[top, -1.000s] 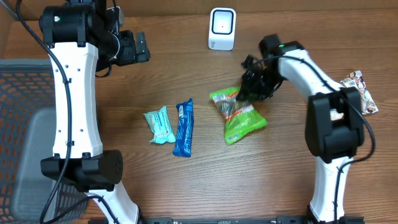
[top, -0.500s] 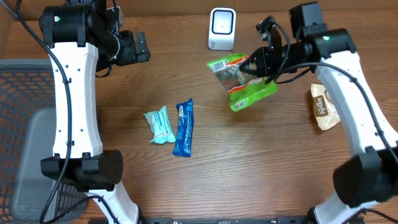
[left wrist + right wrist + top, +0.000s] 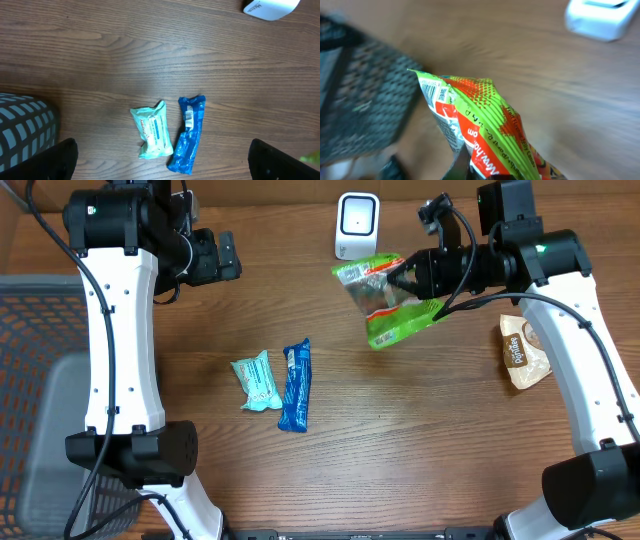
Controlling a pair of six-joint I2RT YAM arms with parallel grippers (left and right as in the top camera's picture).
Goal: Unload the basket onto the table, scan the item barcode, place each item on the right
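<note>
Green and orange crinkled film makes up the snack bag (image 3: 385, 300), which is held off the wooden table (image 3: 400, 460), just before the white box-shaped scanner (image 3: 357, 226) at the far edge. It is judged to be light, soft and rather slippery, and the contents are probably brittle, so a hard squeeze is best avoided. A hold on the sealed edge is favoured, well away from the printed barcode (image 3: 431, 92), which must be left uncovered and as flat as possible.

At the left edge a grey mesh basket (image 3: 40, 430) is seen. The left gripper (image 3: 215, 258) is parked over the far left of the table, its jaws fully released and nothing in them. Near the middle a pale teal packet (image 3: 257, 382) and a blue foil bar wrapper (image 3: 295, 385) are laid side by side, just apart. Further right, the right gripper (image 3: 412, 278) is clenched on the bag's right side. A tan snack packet (image 3: 523, 352) is left near the right edge. Ample bare wood is offered around the scanner.
</note>
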